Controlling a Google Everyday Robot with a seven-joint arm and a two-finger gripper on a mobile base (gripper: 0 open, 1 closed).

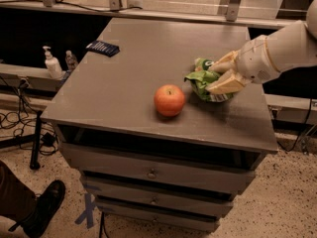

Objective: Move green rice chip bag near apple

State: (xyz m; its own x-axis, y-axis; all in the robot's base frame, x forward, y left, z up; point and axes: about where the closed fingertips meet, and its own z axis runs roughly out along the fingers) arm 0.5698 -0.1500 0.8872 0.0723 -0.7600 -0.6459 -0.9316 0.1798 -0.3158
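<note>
The green rice chip bag [202, 79] is crumpled between my gripper's two cream fingers, on or just above the grey cabinet top [138, 68] at its right side. My gripper [213, 78] comes in from the right on a white arm and is opening to let go of the bag. One finger [224, 84] lies in front of the bag, the other [223, 62] behind it. The red-orange apple [169, 100] stands on the top, just left and in front of the bag, with a small gap between them.
A flat dark-blue packet [102, 48] lies at the far left of the top. A pump bottle [51, 64] and a small bottle [71, 60] stand on a ledge left of the cabinet. Drawers [148, 171] sit below. A shoe [43, 208] is on the floor at lower left.
</note>
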